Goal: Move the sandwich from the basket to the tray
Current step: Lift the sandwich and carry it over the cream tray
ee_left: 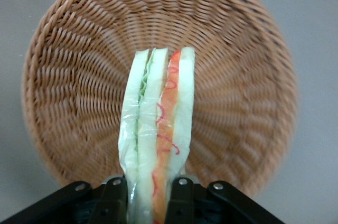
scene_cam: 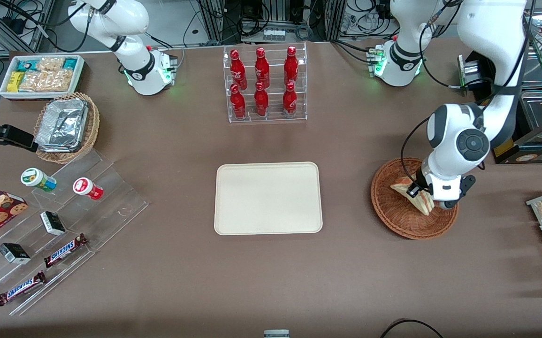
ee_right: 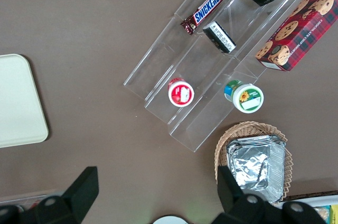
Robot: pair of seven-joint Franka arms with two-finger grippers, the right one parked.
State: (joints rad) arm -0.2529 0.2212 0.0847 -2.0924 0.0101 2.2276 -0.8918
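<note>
Sandwich clamped in my claw.
It stands on edge over the basket, near the surface's working-arm end; tray sits mid-surface, well apart.

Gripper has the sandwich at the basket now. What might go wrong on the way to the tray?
1. The gripper pinches the wrapped sandwich near its middle; it may sag or slip out during the lift.
2. The sandwich sits low over the basket; moving sideways too early may catch the rim and drag the basket.
3. The soft layers may squash, so it might land skewed on the tray.
</note>
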